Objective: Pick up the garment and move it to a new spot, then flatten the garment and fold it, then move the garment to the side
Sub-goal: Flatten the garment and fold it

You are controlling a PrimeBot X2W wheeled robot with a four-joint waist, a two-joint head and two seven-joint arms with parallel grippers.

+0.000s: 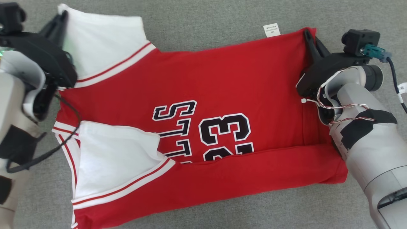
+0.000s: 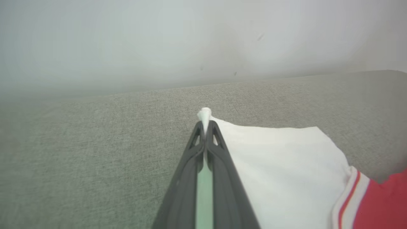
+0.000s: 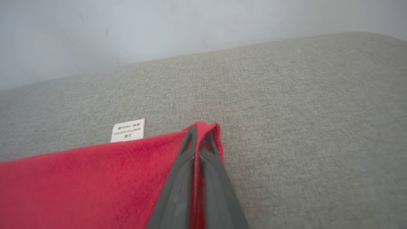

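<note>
On grey cloth surface [image 1: 206, 19]: one red jersey [image 1: 222, 82], spread out, near edge folded over. Two white sleeves [image 1: 105, 38], one label [image 1: 272, 30]. Left gripper [image 1: 64, 16] jaws clamped on far sleeve corner; right gripper [image 1: 307, 32] jaws clamped on far red hem corner.

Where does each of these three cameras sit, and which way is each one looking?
Head view: on the head, facing down at the jersey on grey fabric; left forearm, right forearm, left fingers and right fingers show.
Left wrist view: on the left wrist, looking along its shut fingers, which pinch the white sleeve.
Right wrist view: on the right wrist, looking along its shut fingers, which pinch a red corner.
Head and right wrist views share the white label.
</note>
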